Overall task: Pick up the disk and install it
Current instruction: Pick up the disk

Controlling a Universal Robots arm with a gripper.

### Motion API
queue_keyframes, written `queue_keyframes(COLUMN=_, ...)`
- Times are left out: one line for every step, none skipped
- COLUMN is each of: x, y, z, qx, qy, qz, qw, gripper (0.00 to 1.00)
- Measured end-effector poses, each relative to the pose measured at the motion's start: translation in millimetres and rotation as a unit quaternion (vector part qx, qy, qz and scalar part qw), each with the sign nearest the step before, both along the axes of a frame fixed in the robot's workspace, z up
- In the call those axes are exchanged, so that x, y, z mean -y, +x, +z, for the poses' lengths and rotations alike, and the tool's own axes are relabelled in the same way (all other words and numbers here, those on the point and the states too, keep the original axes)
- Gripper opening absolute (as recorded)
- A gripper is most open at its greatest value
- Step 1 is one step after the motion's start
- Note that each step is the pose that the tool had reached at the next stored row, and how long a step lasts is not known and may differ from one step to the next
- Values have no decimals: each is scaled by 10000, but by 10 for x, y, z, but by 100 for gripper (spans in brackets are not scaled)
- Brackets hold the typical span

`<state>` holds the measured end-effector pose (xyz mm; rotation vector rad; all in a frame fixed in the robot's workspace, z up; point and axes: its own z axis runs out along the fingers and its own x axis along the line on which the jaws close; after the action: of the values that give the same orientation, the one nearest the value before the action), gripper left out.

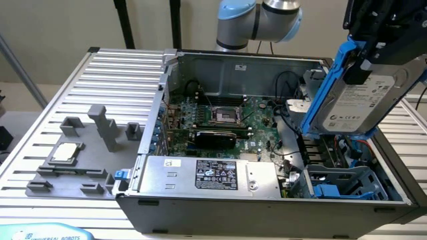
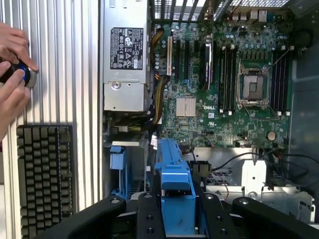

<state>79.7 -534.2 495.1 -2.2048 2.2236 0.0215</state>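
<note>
Above the case (image 1: 267, 212), the gripper (image 1: 371, 59) holds the disk (image 1: 357, 102) nearly vertical.

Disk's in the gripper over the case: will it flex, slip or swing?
The disk looks like a rigid metal slab, so it probably won't flex. It hangs tilted from the gripper, likely dense for its size, so it may pivot. Its blue carrier frame looks smooth plastic, possibly slippery.

Disk (image 1: 360, 102) above open case (image 1: 267, 202), near drive cage (image 1: 347, 182); chip (image 1: 65, 151) outside case.
</note>
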Motion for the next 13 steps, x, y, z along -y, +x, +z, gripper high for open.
queue_keyframes(x=21, y=16, z=0, qx=0, qy=0, qz=0, qw=10000, gripper=33)
queue_keyframes(x=41, y=29, z=0, qx=0, qy=0, qz=0, qw=10000, gripper=33)
queue_keyframes(x=62, y=42, z=0, qx=0, qy=0, qz=0, qw=10000, gripper=33)
queue_keyframes(x=82, y=52, z=0, qx=0, qy=0, qz=0, qw=10000, gripper=33)
queue_keyframes(x=101, y=62, z=0, qx=0, qy=0, qz=0, qw=10000, gripper=33)
queue_keyframes(x=122, y=70, z=1, qx=0, qy=0, qz=0, qw=10000, gripper=33)
queue_keyframes(x=140, y=76, z=0, qx=0, qy=0, qz=0, qw=10000, gripper=33)
queue_keyframes(x=159, y=80, z=0, qx=0, qy=0, qz=0, qw=10000, gripper=33)
queue_keyframes(x=180, y=84, z=0, qx=0, qy=0, qz=0, qw=10000, gripper=33)
queue_keyframes(x=199, y=87, z=0, qx=0, qy=0, qz=-1, qw=10000, gripper=33)
queue_keyframes(x=219, y=89, z=0, qx=0, qy=0, qz=-2, qw=10000, gripper=33)
queue_keyframes(x=238, y=91, z=0, qx=0, qy=0, qz=-3, qw=10000, gripper=33)
queue_keyframes(x=254, y=93, z=0, qx=0, qy=0, qz=-4, qw=10000, gripper=33)
